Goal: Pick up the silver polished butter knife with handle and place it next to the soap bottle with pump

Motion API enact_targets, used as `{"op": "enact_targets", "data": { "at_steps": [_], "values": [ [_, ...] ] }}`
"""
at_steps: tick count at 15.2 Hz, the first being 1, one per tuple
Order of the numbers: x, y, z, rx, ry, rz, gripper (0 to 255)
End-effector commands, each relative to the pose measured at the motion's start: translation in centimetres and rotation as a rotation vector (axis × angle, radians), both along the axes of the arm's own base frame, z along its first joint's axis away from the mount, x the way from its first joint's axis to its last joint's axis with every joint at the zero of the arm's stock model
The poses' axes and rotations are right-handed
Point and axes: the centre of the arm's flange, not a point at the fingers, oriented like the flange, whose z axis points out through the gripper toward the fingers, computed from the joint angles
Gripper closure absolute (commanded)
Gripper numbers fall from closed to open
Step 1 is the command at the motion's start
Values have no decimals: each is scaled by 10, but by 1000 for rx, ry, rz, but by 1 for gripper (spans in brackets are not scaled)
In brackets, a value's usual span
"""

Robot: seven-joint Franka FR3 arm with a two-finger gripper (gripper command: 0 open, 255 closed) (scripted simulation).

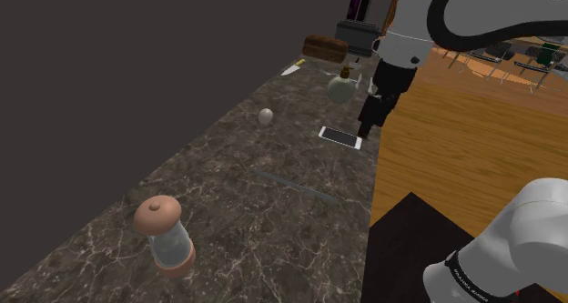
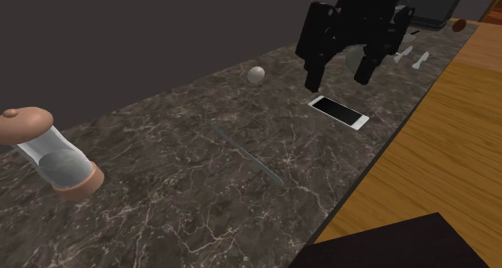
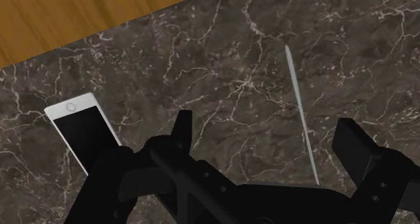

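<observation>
We are looking along a dark marble desk (image 1: 228, 210) set against a dark wall, with wooden floor beside it. The gripper (image 2: 338, 77) is hovering above the desk close to a white phone (image 2: 339, 111), and its fingers (image 3: 180, 128) are standing wide apart, gripping nothing. The butter knife (image 2: 245, 155), a thin grey sliver, is lying flat on the marble, past the phone on the side away from the soap bottle (image 1: 342, 85). In the wrist view it is showing as a pale line running under the gap between the fingers, nearer one of them. The bottle is standing further along the desk, beyond the gripper in the shoulder view.

We are judging this to be the approach: the knife is not yet touched. Next we are needing to centre over the knife, turn the fingers across its narrow width, and descend almost to the marble, since so flat a thing is offering little to pinch.
</observation>
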Motion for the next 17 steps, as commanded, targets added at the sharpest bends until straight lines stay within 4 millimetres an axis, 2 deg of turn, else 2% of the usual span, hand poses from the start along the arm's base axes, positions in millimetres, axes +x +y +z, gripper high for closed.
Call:
{"op": "enact_targets", "data": {
  "at_steps": [1, 8, 14, 17],
  "values": [
    [11, 17, -18, -10, -2, 48, 0],
    [45, 81, -83, -48, -4, 211, 0],
    [66, 136, -141, -81, -5, 350, 0],
    [67, 142, -157, -84, -5, 364, 0]
  ]
}}
